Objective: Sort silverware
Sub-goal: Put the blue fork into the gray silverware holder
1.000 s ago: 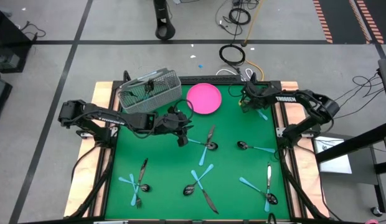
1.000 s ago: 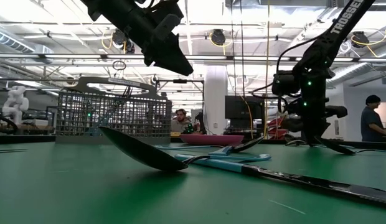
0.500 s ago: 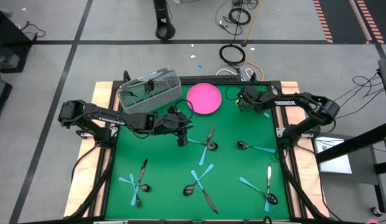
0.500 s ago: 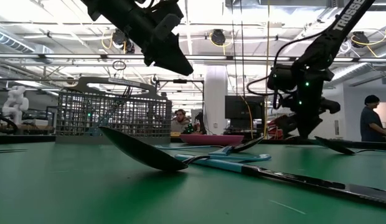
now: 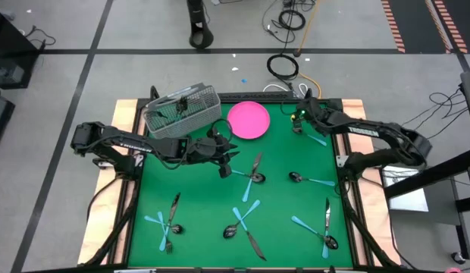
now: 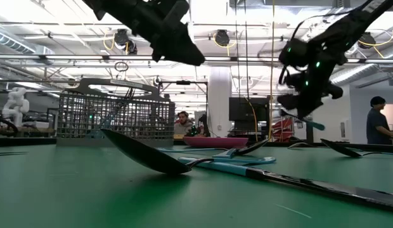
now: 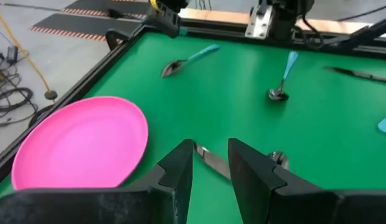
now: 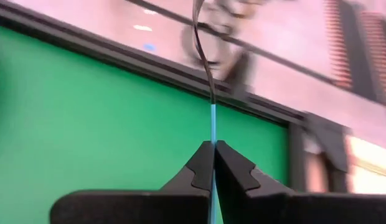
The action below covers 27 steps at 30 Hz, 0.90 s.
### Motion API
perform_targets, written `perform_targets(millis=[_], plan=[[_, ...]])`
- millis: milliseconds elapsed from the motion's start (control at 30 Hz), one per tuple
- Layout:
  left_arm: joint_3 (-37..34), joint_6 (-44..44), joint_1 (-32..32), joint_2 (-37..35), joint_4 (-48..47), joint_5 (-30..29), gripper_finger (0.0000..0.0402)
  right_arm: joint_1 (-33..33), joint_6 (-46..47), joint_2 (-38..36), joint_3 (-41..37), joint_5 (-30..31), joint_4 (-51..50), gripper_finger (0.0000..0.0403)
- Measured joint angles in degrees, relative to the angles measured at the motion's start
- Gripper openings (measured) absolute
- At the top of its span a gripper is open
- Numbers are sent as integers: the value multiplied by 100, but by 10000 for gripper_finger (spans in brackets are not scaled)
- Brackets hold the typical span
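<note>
My right gripper (image 5: pixel 299 123) hangs above the table's far right corner, shut on a blue-handled piece of silverware (image 8: pixel 212 118). The low view also shows my right gripper (image 6: pixel 296 107) off the green mat. My left gripper (image 5: pixel 224 164) hovers open near the table's middle, at the near left of the pink plate (image 5: pixel 248 120). In its wrist view a dark metal piece (image 7: pixel 211 160) lies on the mat beyond my left gripper (image 7: pixel 210 163). Several more forks, spoons and knives lie flat on the mat, such as a spoon (image 5: pixel 307 180) and a knife (image 5: pixel 327 214). My right gripper pinches the light blue handle (image 8: pixel 212 134) between its two fingers, seen edge-on. The dark metal end (image 8: pixel 202 43) runs on past the fingertips, along the fingers. The handle's free end (image 6: pixel 314 125) sticks out behind them. The piece is lifted clear of the mat.
A grey wire-mesh basket (image 5: pixel 182 112) holding a few pieces stands at the far left, beside the pink plate. A raised black rim (image 5: pixel 337 163) borders the green mat. Crossed pieces (image 5: pixel 254 173) lie just right of my left gripper. People show in the room beyond the table.
My right gripper has risen from the mat at the far right corner with the blue-handled piece, which is now lifted clear, and has tipped toward level. My left gripper has stayed in place, tipping up slightly.
</note>
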Motion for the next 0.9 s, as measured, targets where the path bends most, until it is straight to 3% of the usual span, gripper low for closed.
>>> perform_targets(millis=[233, 400, 467, 533, 633, 900], plan=[[-29, 155, 0, -111, 217, -64, 105, 13, -478, -1070, 7, -1998, 473, 1], [-880, 139, 59, -773, 1416, -362, 105, 182, -580, -1682, -275, -3467, 1593, 0], [-1355, -87, 187, -1035, 2249, -3, 105, 324, -452, -1808, -530, -4045, 2260, 0], [-1744, -462, 360, -1104, 3371, 772, 105, 497, -247, -1834, -799, -4508, 3099, 0], [-2047, -1006, 514, -882, 4527, 1665, 105, 812, 100, -1749, -1140, -4868, 4270, 0], [-1728, -1364, 527, 67, 5258, 1729, 105, 1751, 437, -1263, -1257, -4823, 5373, 0]])
